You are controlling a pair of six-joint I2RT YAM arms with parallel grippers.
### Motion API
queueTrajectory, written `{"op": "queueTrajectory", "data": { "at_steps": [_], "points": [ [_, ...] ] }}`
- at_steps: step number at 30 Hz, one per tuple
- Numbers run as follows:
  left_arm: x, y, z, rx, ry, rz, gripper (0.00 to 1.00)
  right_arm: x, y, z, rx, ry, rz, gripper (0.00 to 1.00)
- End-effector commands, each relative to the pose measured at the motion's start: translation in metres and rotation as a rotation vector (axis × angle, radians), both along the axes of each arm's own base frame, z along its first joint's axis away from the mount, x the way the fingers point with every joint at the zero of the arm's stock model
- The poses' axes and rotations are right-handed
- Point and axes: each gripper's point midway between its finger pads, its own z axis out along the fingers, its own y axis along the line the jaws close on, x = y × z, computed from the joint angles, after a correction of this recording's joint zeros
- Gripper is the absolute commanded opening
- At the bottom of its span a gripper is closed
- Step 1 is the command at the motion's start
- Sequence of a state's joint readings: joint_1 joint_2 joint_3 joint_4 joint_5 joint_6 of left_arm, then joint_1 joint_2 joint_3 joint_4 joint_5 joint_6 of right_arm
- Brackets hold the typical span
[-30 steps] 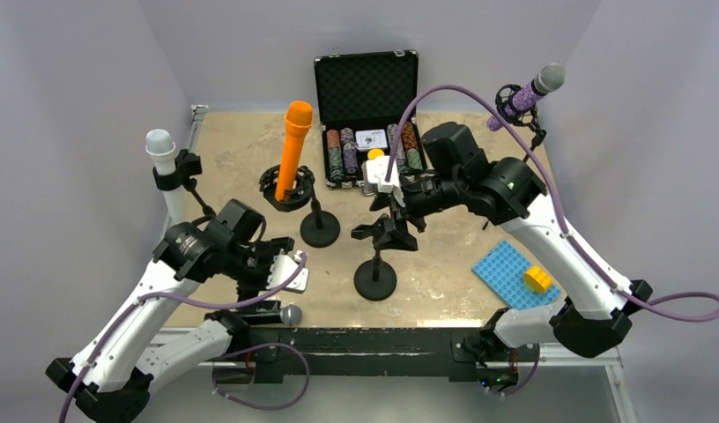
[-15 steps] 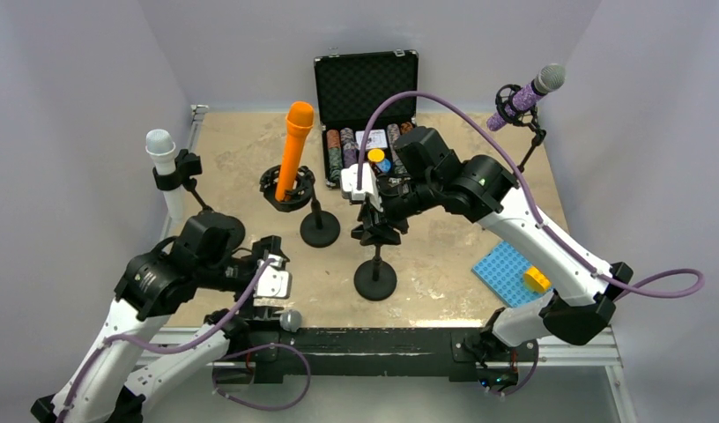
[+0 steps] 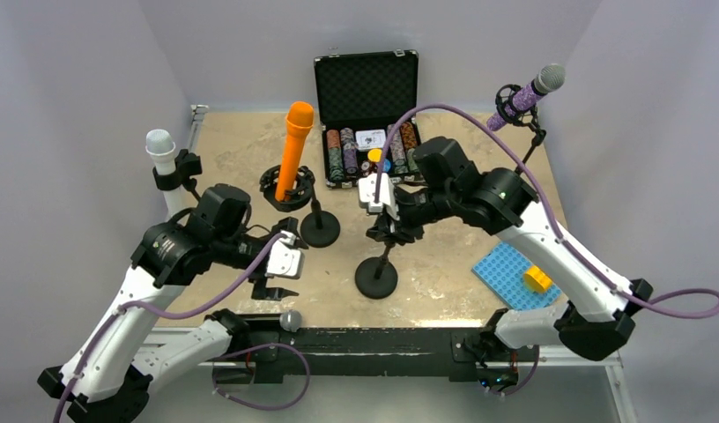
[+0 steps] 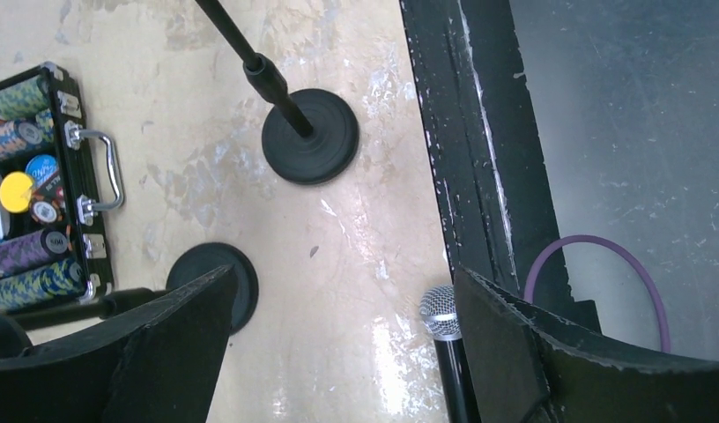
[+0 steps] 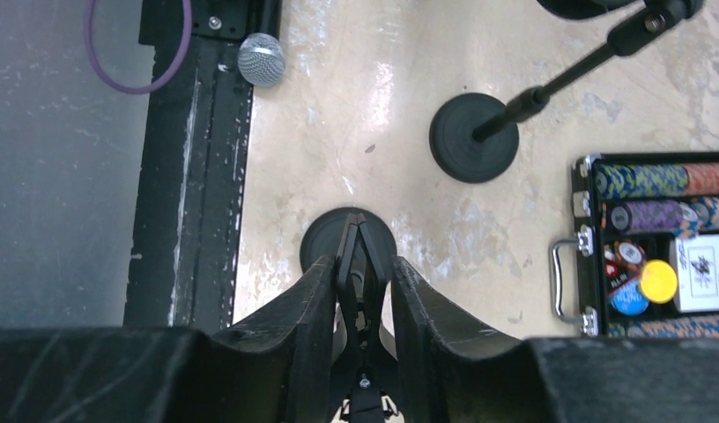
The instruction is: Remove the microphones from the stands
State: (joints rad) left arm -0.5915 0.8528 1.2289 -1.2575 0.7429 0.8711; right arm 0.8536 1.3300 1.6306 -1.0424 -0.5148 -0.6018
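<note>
The black microphone (image 3: 290, 319) with the silver grille lay on the beige surface (image 3: 444, 256) at its near edge, just beside the black frame rail (image 3: 382, 339) and clear of any stand. The left pincer (image 4: 343, 273) hung above it with its jaws spread wide, holding and touching nothing. In the left wrist view the grille sat close to one finger (image 4: 506, 344). The left arm reached forward from its base, bent at the elbow, with the wrist turned down toward the near edge.

The middle stand (image 3: 376, 278) stood well apart from the microphone. The right pincer (image 5: 362, 264) was clamped on the stand's bare microphone clip (image 5: 358, 251), a finger (image 5: 316, 300) pressed to each side. The right arm arched over from the right, with its forearm stretched leftward.

Further back stood an orange microphone (image 3: 295, 145) in its shock mount and an open case of poker chips (image 3: 366, 88). A blue baseplate (image 3: 510, 273) carrying a yellow brick (image 3: 538, 278) lay to the right.
</note>
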Motion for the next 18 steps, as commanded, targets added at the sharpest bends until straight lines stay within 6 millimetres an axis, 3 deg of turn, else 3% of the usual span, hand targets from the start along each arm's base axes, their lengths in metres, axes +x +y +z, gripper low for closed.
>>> {"op": "queueTrajectory", "data": {
  "at_steps": [1,10,13,15,18],
  "points": [
    [0.0,-0.02,0.025,-0.08,-0.063,-0.126,0.95,-0.004,-0.032,0.001,-0.017,-0.035,-0.04,0.26],
    [0.022,-0.064,0.048,-0.092,-0.123,-0.259,0.94,-0.012,-0.083,-0.015,-0.037,-0.042,-0.132,0.09],
    [0.033,-0.091,0.06,-0.137,-0.135,-0.253,0.92,-0.013,-0.096,-0.018,-0.046,-0.071,-0.162,0.0],
    [0.044,-0.112,0.067,-0.189,-0.158,-0.214,0.99,-0.013,-0.105,-0.022,-0.059,-0.098,-0.183,0.0],
    [0.063,-0.145,0.075,-0.309,-0.23,-0.137,1.0,-0.014,-0.118,-0.027,-0.071,-0.121,-0.229,0.0]
  ]
}}
